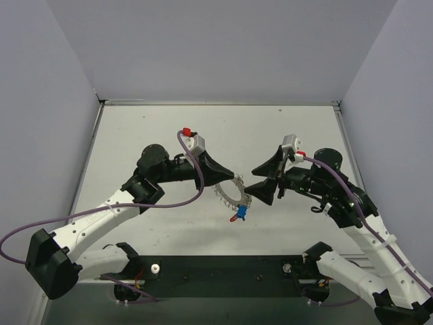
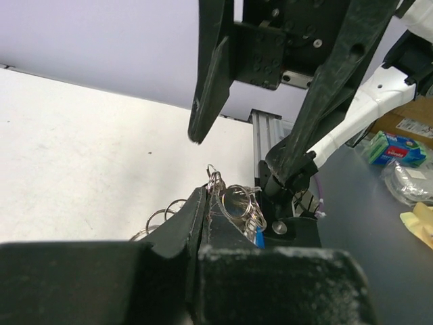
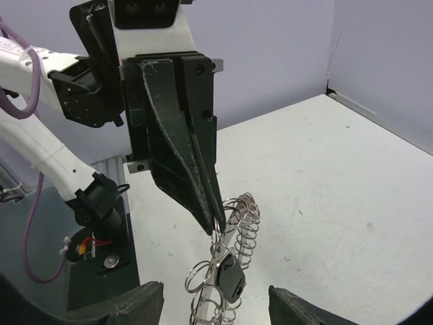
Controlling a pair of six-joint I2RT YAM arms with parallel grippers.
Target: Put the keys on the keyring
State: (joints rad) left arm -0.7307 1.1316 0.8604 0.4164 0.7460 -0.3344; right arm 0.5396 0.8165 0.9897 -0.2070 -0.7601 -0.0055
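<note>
Over the white table (image 1: 155, 135), my two arms meet tip to tip at the middle. The left gripper (image 1: 235, 177) has its fingers pressed together on the keyring (image 1: 229, 193), pinching the silvery coiled loop at its upper edge. In the right wrist view that same pinch (image 3: 215, 223) shows clearly: the two black fingers come to one point, and the loop (image 3: 242, 227) hangs from it in loose wire turns.

The right gripper (image 1: 249, 179) faces it with its jaws standing apart and nothing clamped between them. From the left wrist camera, its two fingers (image 2: 210, 74) spread above the ring (image 2: 233, 200), one to each side. Whether either finger brushes the links I cannot tell.

On the loop's near side, toward the arm bases, hang a blue-headed key (image 1: 241, 212) and, just beside it, a red-headed key (image 1: 234, 218). A dark key-shaped piece (image 3: 230, 277) dangles among small split rings low on the loop, between the right gripper's own fingertips.
</note>
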